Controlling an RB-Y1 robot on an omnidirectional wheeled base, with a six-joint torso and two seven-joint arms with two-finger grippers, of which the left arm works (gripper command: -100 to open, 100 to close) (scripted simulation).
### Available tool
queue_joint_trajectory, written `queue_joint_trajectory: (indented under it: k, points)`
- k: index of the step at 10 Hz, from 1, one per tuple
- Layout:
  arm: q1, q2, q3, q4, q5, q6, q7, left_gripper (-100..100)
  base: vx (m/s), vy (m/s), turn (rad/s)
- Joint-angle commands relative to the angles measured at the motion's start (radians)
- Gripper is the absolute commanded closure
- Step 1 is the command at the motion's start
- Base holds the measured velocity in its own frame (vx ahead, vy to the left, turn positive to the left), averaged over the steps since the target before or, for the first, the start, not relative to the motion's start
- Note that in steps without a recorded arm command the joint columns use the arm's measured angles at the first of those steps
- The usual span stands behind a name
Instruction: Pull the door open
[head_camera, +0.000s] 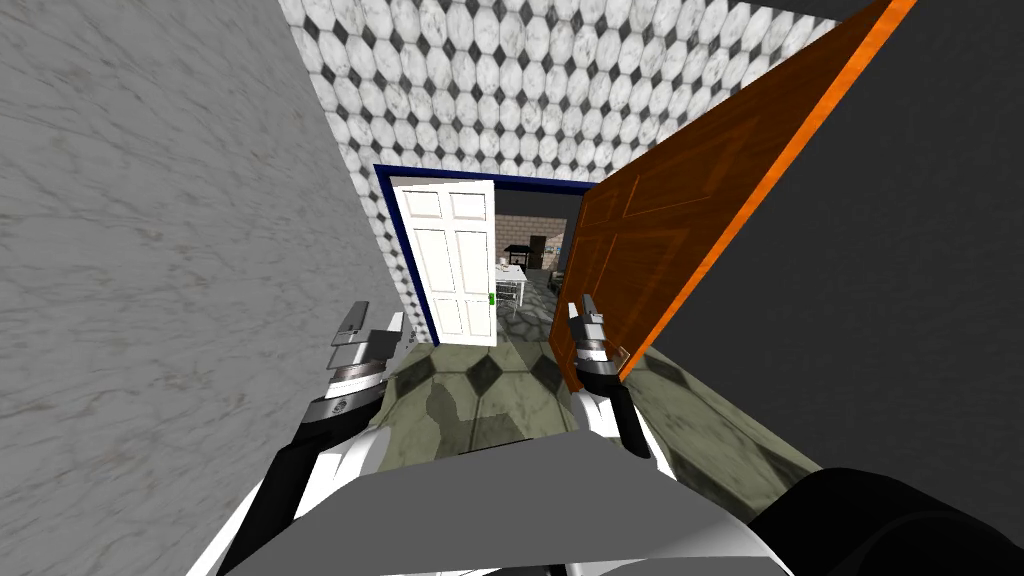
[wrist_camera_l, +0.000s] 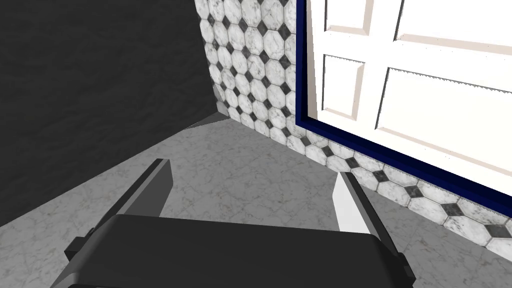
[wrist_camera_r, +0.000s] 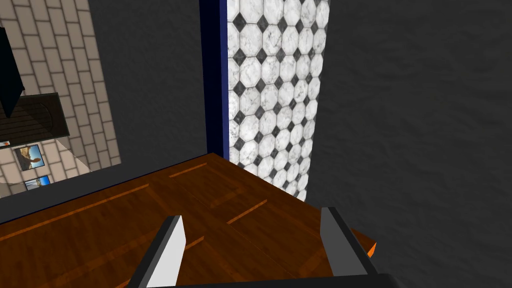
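Observation:
A brown wooden door (head_camera: 680, 220) with an orange edge stands swung wide towards me on the right. Its panelled face (wrist_camera_r: 150, 220) lies just beyond my right gripper (wrist_camera_r: 252, 235), which is open with nothing between its fingers. In the head view the right gripper (head_camera: 585, 318) hovers at the door's free lower edge. A white panelled door (head_camera: 450, 260) with a small green handle (head_camera: 492, 298) fills the left half of the blue frame (head_camera: 385, 215). My left gripper (head_camera: 372, 325) is open and empty by the left wall, and its wrist view shows the white door (wrist_camera_l: 425, 75) ahead of the gripper (wrist_camera_l: 250, 192).
A grey marbled wall (head_camera: 150, 250) runs close on my left and a dark wall (head_camera: 880, 300) on my right. The far wall (head_camera: 540, 90) is tiled in black and white. Through the doorway is a room with a white table (head_camera: 510, 272). The mottled floor (head_camera: 480, 385) lies between my arms.

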Motion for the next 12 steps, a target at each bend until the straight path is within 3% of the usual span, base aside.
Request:
queue_joint_trajectory:
  k: [1, 11, 12]
  points:
    - [-0.007, 0.006, 0.003, 0.029, 0.001, -0.008, 0.003, -100, 0.151, -0.032, -0.027]
    - [-0.048, 0.03, 0.008, 0.225, 0.0, -0.058, 0.012, -100, 0.11, -0.023, -0.035]
    - [-0.056, 0.034, 0.01, 0.263, 0.0, -0.067, 0.014, -100, 0.148, -0.029, -0.054]
